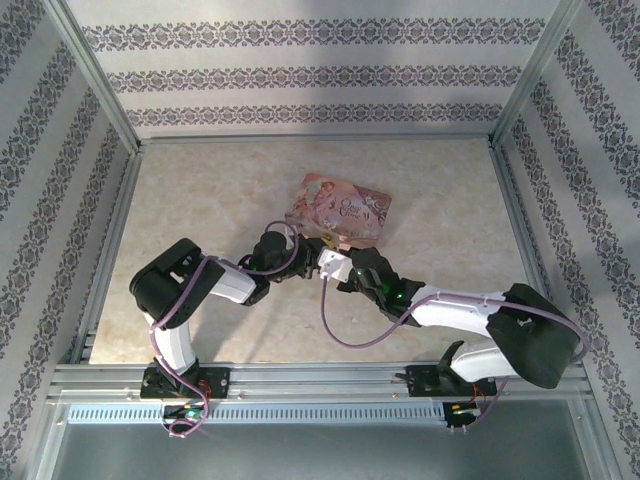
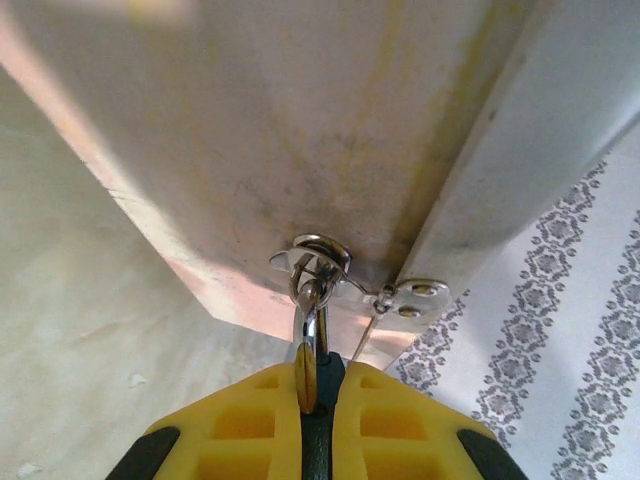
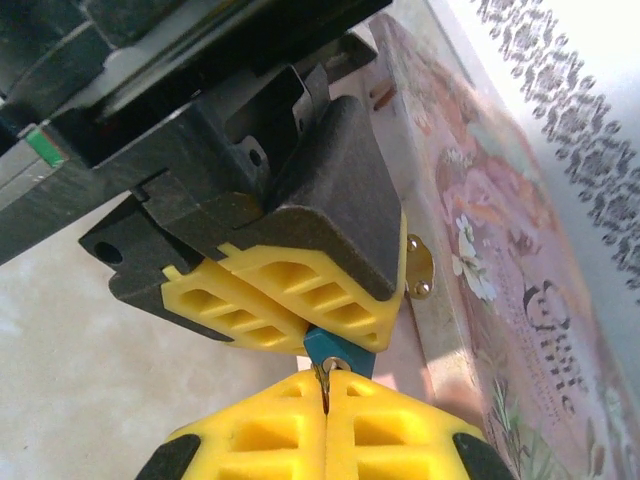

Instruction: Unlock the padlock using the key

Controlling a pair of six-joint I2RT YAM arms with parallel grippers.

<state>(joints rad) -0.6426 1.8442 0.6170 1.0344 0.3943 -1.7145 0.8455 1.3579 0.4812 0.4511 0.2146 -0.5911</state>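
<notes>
The padlock is a tiny teal block pinched between the yellow fingers of my left gripper, which is shut on it. Its silvery shackle runs up through the ring of the pink tin's clasp. My right gripper is shut on the key, whose thin metal blade meets the round keyhole in the padlock's bottom face. In the top view both grippers, left and right, meet tip to tip at the front edge of the pink tin.
The pink illustrated tin lies flat on the beige table, right behind the grippers; its pale side wall looms close over the left fingers. A small brass hasp plate is riveted to it. Patterned walls enclose the table.
</notes>
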